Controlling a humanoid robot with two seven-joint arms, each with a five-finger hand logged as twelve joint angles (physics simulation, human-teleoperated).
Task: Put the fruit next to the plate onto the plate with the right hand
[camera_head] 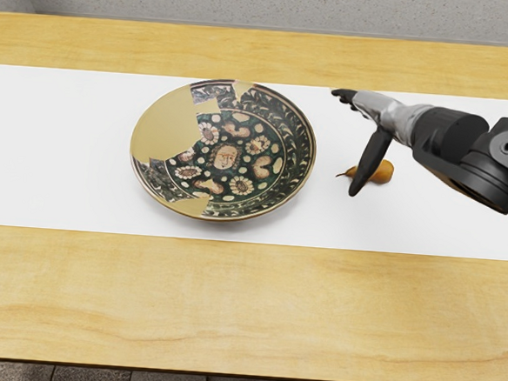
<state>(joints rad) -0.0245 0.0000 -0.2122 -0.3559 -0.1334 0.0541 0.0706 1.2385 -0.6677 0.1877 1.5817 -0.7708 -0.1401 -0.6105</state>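
The fruit (383, 172) lies on the surface (228, 311) just right of the plate (306, 146), apart from it. The right robot hand (376, 125) hovers over it, wide open, holding nothing. It should probably close around the fruit's body before it lifts.

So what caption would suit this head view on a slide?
Open right hand poised at the small orange fruit, beside the ornate patterned round plate on a white runner.
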